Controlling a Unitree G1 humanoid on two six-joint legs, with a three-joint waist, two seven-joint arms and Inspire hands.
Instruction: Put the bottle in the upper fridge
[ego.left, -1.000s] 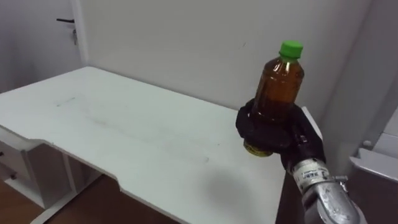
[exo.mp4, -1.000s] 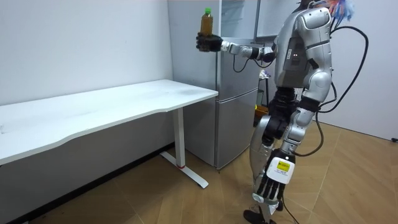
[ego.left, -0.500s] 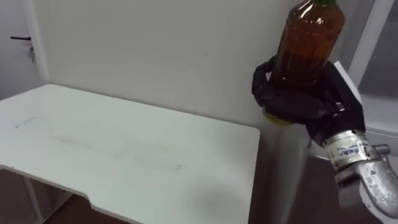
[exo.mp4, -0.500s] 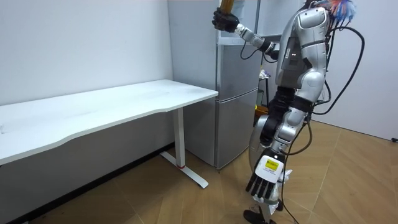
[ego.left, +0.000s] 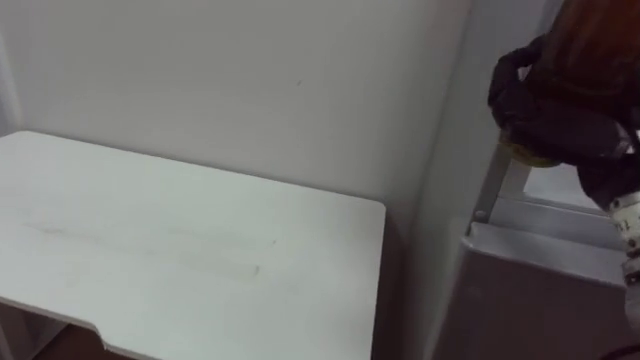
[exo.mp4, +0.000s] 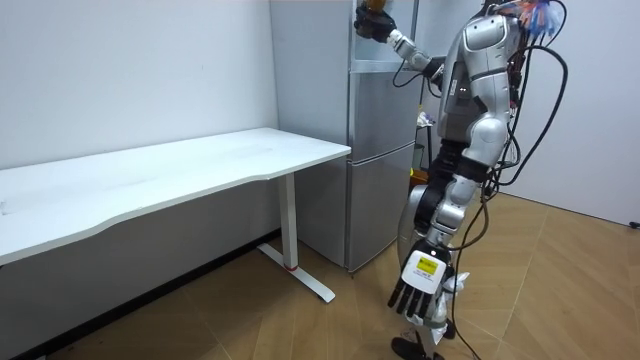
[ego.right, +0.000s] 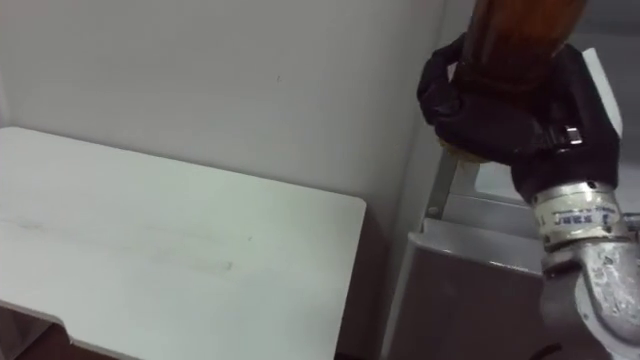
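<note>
fridge (exo.mp4: 381, 160): grey, just beside the desk's end, robot standing before it | desk (exo.mp4: 200, 165): white, along the wall | right hand (ego.right: 512, 118): up high at the fridge's upper part, fingers wrapped round the bottle | left hand (exo.mp4: 420, 296): hangs low, fingers straight | bottle (ego.right: 522, 38): brown, upright in right hand

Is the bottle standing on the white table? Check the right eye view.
No: the right hand grips the bottle and holds it up by the fridge, clear of the white table.
</note>
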